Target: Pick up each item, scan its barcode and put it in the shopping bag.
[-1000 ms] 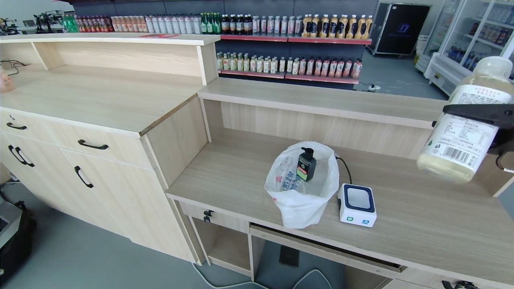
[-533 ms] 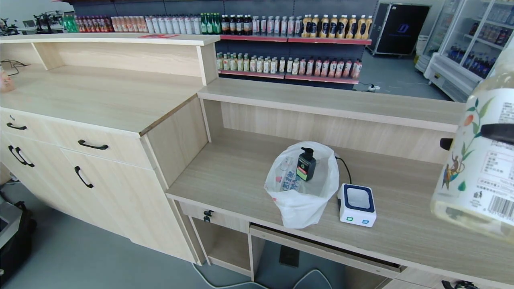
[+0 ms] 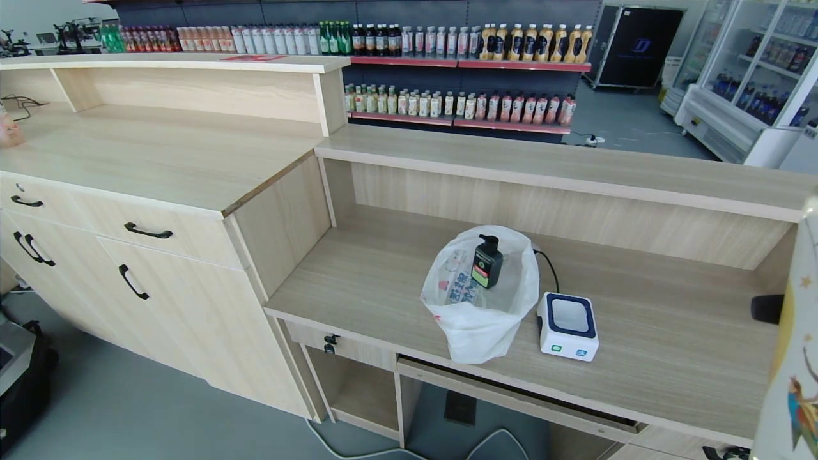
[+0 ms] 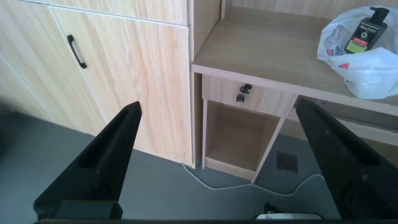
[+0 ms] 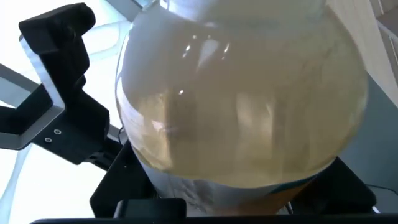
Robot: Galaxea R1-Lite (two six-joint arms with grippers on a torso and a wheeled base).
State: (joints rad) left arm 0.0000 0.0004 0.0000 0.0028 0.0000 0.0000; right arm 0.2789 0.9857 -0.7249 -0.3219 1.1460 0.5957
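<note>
A bottle of pale cream drink (image 5: 242, 99) sits between the jaws of my right gripper (image 5: 214, 158), which is shut on it. In the head view the bottle (image 3: 792, 377) shows as a strip of its illustrated label at the far right edge, with one black finger (image 3: 765, 308) beside it. A white shopping bag (image 3: 480, 319) stands open on the lower counter with a black pump bottle (image 3: 487, 262) inside. The white and blue scanner (image 3: 569, 326) lies just right of the bag. My left gripper (image 4: 217, 168) hangs open over the floor, in front of the counter, holding nothing.
The scanner's cable (image 3: 548, 265) runs back behind the bag. A raised ledge (image 3: 543, 163) borders the lower counter (image 3: 671, 345) at the back, and a taller cabinet (image 3: 160, 160) with drawers stands to the left. Drink shelves (image 3: 460, 64) line the far wall.
The right arm carried the bottle to the right, nearer the camera, until only a strip of it stays at the head view's edge. Bag, scanner and left gripper have stayed put.
</note>
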